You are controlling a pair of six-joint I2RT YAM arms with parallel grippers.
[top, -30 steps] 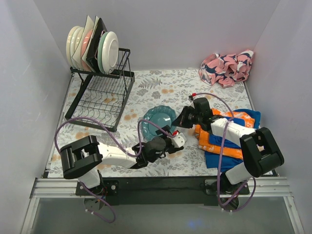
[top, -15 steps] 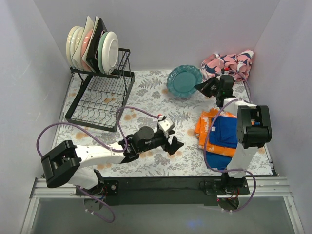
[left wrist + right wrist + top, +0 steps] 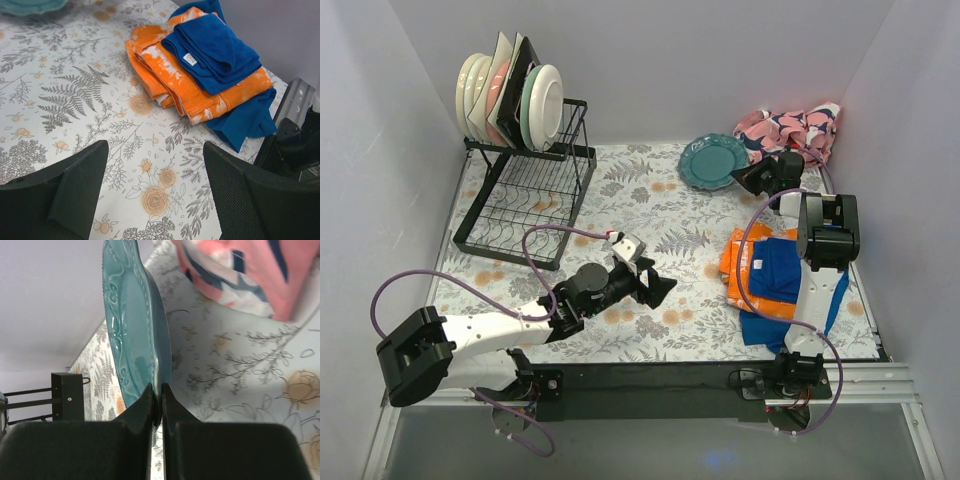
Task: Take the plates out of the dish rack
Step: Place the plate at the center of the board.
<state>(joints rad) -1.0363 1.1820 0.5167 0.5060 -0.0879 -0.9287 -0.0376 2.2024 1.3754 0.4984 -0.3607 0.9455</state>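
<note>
Right gripper (image 3: 157, 396): we pinch the teal plate (image 3: 134, 335) by its rim, tilted, near the pink cloth (image 3: 786, 135).
Left gripper (image 3: 155, 175): jaws apart, empty, mid-table.
Our care: lower it flat before letting go, clear of the cloth.
Dish rack (image 3: 525, 195): other plates (image 3: 510, 92) stand on top.

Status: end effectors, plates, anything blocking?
Left end effector open, empty. Right end effector shut on teal plate beside pink cloth. Other plates in dish rack.
</note>
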